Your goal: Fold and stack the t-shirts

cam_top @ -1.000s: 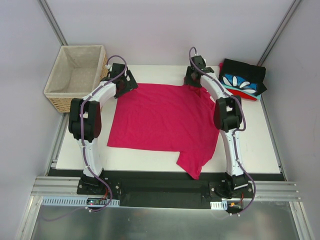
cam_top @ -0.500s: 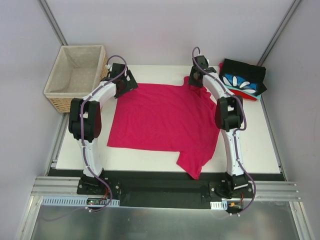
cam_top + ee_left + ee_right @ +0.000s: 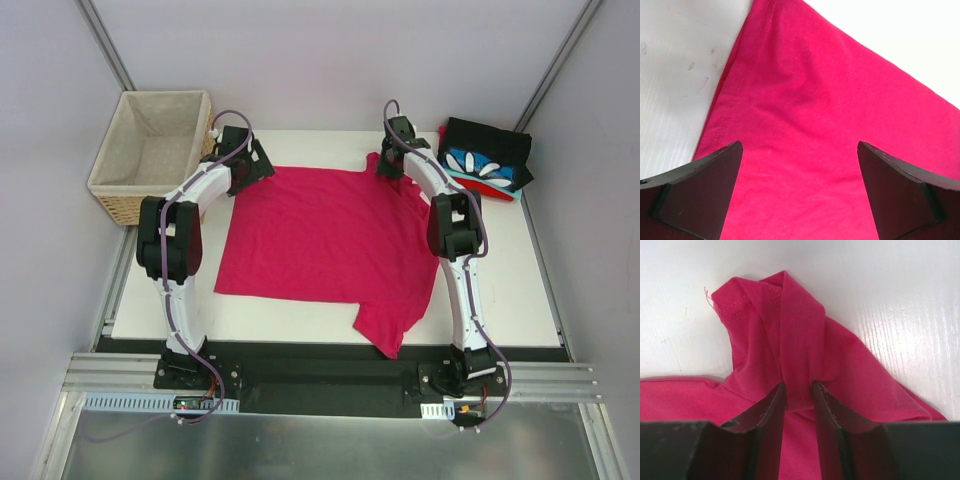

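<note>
At the far edge of the bench [image 3: 520, 290], right fingers [image 3: 767, 412] pinch the magenta t-shirt [image 3: 320, 240]; left fingers [image 3: 705, 185] gape, needing an equally firm corner grip.

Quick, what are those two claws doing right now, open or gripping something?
Left gripper: open, over the pink shirt, holding nothing.
Right gripper: closed on a fold of the pink shirt.

Plain magenta-pink t-shirt [image 3: 320, 235]; folded shirts [image 3: 487, 160] black, white-petalled blue, red.
</note>
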Motion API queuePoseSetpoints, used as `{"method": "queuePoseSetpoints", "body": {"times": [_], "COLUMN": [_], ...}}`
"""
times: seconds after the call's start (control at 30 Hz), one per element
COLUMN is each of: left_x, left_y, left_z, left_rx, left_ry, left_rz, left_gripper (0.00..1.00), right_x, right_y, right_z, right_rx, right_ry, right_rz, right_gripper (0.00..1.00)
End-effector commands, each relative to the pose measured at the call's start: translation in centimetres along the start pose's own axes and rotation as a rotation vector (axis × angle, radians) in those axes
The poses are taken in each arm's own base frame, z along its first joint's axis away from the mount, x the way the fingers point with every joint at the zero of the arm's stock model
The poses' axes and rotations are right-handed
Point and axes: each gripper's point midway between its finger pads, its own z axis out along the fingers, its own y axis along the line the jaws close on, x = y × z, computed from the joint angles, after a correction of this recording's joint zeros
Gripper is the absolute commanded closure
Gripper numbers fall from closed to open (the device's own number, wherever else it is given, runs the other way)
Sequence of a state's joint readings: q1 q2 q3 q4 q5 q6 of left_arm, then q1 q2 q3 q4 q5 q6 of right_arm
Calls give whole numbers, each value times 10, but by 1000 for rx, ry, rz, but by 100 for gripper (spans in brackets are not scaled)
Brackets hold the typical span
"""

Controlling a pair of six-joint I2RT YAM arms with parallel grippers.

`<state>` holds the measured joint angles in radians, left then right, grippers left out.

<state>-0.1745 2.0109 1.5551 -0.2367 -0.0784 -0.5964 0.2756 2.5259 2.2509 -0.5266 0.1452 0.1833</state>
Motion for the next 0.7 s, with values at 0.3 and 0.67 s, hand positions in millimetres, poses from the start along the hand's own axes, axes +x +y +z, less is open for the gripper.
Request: {"method": "queuePoseSetpoints", "body": {"times": [0.3,0.67], "left_x": [-11,1], "left_y": [-8,-10], "left_z": [-9,-9], "left_rx": [43,73], "left_ry": [-23,5], "left_rz": [-44,-47], "left_gripper": [1,1], "right_x": [-31,-83], "right_y": [1,-16], "right_z": [-22,-54], "right_rx": [17,42], "right_ry": [-85,-216], "right_rz": [17,38], "right_gripper": [99,99]}}
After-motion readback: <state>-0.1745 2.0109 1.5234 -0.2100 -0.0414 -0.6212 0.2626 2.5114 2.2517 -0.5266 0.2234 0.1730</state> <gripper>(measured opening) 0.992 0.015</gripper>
